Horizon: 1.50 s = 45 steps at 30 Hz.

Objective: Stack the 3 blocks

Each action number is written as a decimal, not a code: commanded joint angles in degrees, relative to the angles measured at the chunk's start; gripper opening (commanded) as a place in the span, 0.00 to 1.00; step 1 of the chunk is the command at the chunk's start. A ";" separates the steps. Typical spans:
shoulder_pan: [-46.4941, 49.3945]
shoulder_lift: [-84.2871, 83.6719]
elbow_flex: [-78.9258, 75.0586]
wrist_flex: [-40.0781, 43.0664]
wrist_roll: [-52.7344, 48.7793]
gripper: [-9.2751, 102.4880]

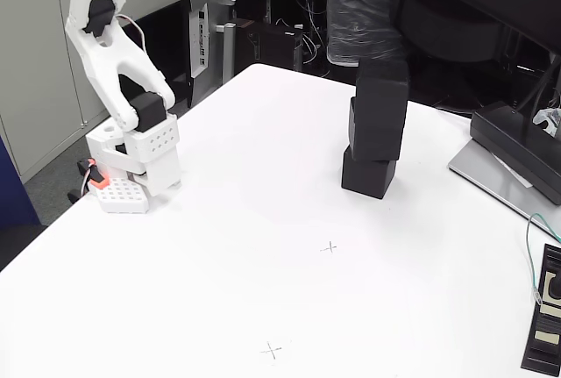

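The 3 blocks (375, 132) stand as 1 column on the white table (263, 290), toward its far right part in the fixed view. The long axis of the column runs straight up from the tabletop, though the pile is not true: the bottom cube (367, 174) sits turned a little, 1 corner edge facing the camera; the middle cube (375, 130) rests on it shifted slightly right; the top cube (382, 89) sits further right again, so the stack steps to the right as it rises. Each cube touches the one beneath it, and nothing else touches the pile.

The white arm (114, 53) is at the far left of the table, well apart from the stack, raised above its base (140, 163). Its upper end runs out of the top edge of the picture, so I cannot tell how the pincer stands.

Behind the stack, past the table's far edge, stands a dark bundle wrapped in clear plastic (358, 10). At the right edge a dark flat device (517, 150) lies on a grey slab, and a small black unit with a label (545, 321) sits at the lower right corner with a green cable beside it. 2 small cross marks (330, 247) are drawn on the bare tabletop in front of the stack.
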State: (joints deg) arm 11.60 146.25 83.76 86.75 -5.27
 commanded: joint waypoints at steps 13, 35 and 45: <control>-10.90 32.70 58.80 -28.21 -0.44 0.07; -19.42 44.74 91.93 -45.70 0.70 0.07; -19.86 44.74 93.16 -47.55 13.27 0.07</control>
State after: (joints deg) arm -7.82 190.63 177.10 39.99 6.06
